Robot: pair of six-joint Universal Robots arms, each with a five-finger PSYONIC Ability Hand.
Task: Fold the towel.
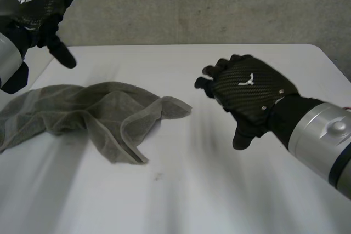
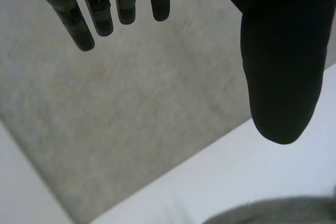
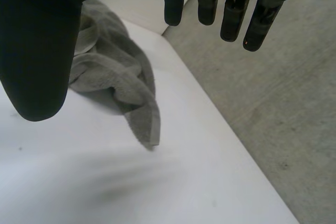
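Got the grey towel bunched up on the left half of the white table, one corner poking toward the middle. Left hand raised near its left end, fingers straight, thumb apart, gripping nothing. Same deal with the right hand: off to the towel's right, not touching, fingers relaxed, empty.

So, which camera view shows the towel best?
The head view. It shows almost all of the towel, lying crumpled on the table. The right wrist view shows one bunched part of it, ending in a pointed corner. The left wrist view shows a small grey edge of it.
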